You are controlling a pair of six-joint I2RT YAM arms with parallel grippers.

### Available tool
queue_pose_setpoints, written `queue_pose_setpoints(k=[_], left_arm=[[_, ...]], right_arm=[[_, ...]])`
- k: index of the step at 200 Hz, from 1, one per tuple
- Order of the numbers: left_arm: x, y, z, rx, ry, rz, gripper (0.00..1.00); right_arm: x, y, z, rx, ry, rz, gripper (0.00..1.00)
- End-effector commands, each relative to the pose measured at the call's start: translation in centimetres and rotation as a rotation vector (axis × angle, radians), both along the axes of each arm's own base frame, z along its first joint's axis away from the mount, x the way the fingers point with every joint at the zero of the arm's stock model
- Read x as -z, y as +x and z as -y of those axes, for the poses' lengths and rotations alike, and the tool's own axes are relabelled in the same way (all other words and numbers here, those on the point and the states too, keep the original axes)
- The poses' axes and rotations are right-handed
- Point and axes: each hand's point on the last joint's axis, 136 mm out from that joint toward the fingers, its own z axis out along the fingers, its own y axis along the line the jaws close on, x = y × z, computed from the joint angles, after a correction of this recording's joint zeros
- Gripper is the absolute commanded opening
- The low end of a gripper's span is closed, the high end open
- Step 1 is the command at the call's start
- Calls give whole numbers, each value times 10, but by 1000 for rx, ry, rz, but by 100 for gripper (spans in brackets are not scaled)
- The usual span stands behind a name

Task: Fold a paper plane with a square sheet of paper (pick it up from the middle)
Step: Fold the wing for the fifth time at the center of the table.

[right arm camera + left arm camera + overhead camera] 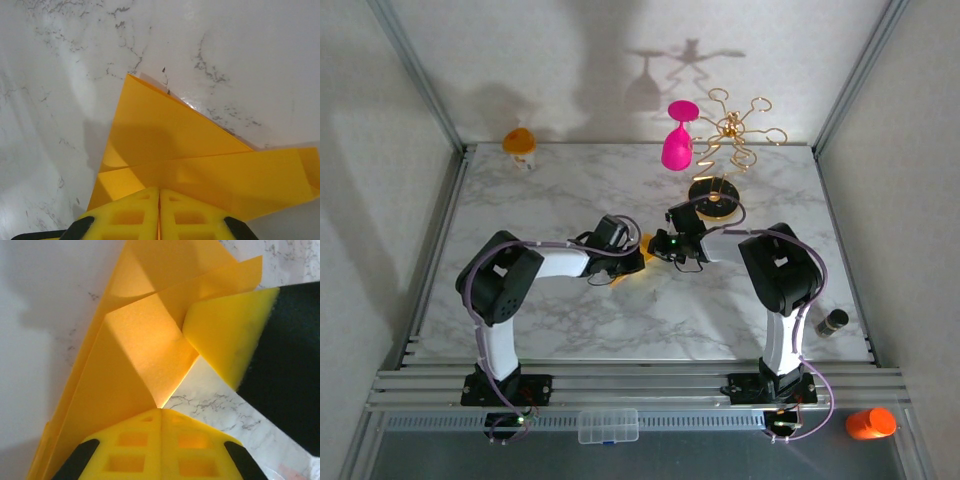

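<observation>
Left wrist view showed left gripper (161,411) pinched shut on thin, folded yellow-orange paper sheet (125,365) at centre of white marble table (570,190); right gripper (159,191) clamped its opposite edge. Looked light and floppy; layered creases seemed the better hold.

I see a white, grey-veined marble tabletop (560,190) boxed by plain white walls (380,130) and silver aluminium posts (416,72); soft shadows fall on the back wall.
</observation>
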Motion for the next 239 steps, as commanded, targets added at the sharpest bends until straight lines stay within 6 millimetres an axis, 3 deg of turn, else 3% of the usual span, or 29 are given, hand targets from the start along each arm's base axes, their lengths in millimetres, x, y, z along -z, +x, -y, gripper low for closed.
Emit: queue_pose_setpoints(k=[1, 74, 130, 162, 187, 215, 239], left_arm=[[34, -30, -38, -18, 91, -131, 4], [27, -37, -55, -52, -8, -174, 8], [-23, -30, -58, -25, -46, -85, 11], [-58, -12, -51, -36, -90, 7, 14], [-63, 5, -66, -117, -15, 72, 21], [-61, 18, -89, -221, 47, 105, 32], [-64, 22, -100, -269, 60, 133, 47]], right_arm=[[67, -29, 49, 39, -248, -161, 10], [80, -33, 63, 21, -344, -171, 10], [75, -28, 59, 17, -332, -152, 10], [64, -22, 50, -3, -292, -125, 11], [33, -8, 33, -29, -205, -46, 14], [-39, 16, 0, -85, -55, 110, 29], [-81, 20, -5, -93, -29, 197, 43]])
